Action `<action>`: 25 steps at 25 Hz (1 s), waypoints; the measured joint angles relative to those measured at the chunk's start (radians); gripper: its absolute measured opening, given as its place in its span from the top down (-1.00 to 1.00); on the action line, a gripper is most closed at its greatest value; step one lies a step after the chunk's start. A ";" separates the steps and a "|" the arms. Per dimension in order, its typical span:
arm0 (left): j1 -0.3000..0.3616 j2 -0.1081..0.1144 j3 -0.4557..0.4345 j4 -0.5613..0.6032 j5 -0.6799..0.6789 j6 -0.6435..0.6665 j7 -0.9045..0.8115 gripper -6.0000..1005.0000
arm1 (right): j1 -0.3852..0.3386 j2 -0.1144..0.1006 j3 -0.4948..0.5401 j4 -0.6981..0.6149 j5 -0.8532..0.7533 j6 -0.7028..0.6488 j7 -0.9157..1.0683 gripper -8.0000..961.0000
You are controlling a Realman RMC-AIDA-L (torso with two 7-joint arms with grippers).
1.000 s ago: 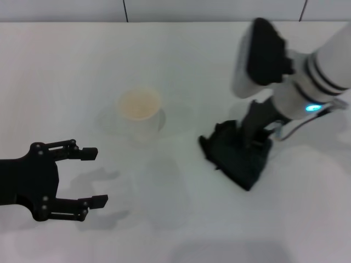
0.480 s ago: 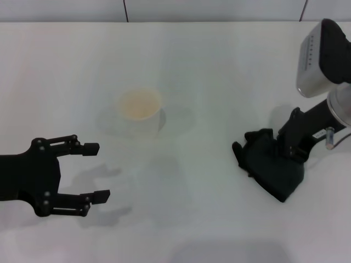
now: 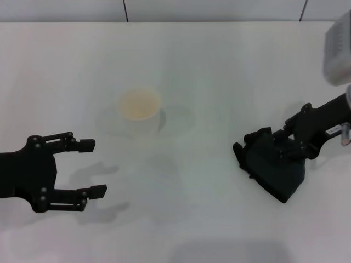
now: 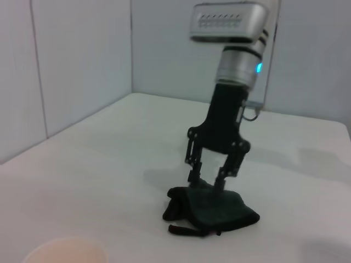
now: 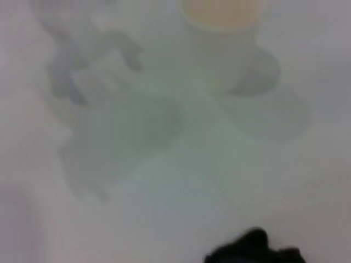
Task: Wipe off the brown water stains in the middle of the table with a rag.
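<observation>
- My right gripper (image 3: 286,143) is down at the right side of the table (image 3: 208,66), its black fingers (image 4: 193,174) spread a little apart with their tips pressed into the top of the rag (image 3: 273,166).
- From the left wrist view I see the two fingers standing nearly upright over the cloth, one tip on each side of a raised fold; they touch the rag, but I cannot tell whether they truly pinch it.
- The rag lies flat on the table as a dark, rumpled, folded heap, well to the right of the paper cup (image 3: 139,111) and nearer to me than the cup.
- My left gripper (image 3: 88,167) hovers high over the left side of the table, fingers wide open and empty, pointing toward the middle; its shadow falls on the white surface just beside it.
- The paper cup stands upright near the middle of the table, its inside pale cream, well apart from both of my grippers.
- I cannot make out any brown stain on the table in any of the views; the glossy surface around the cup shows only faint grey shadows and reflections.
</observation>
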 joint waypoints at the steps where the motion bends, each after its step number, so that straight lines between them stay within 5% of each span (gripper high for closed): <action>1: -0.002 0.000 -0.005 -0.006 0.000 0.000 0.002 -0.74 | -0.005 0.000 0.028 -0.002 0.019 -0.021 -0.023 0.38; 6: -0.008 0.002 -0.039 -0.031 -0.002 -0.001 0.025 -0.74 | -0.052 -0.002 0.238 0.010 0.125 -0.133 -0.204 -0.02; 12: -0.042 0.011 -0.048 -0.089 -0.004 0.016 0.043 -0.74 | -0.082 -0.010 0.345 0.072 0.196 -0.208 -0.326 -0.02; 25: -0.082 0.034 -0.040 -0.166 0.009 0.056 0.054 -0.74 | -0.094 -0.011 0.411 0.207 0.253 -0.220 -0.466 -0.02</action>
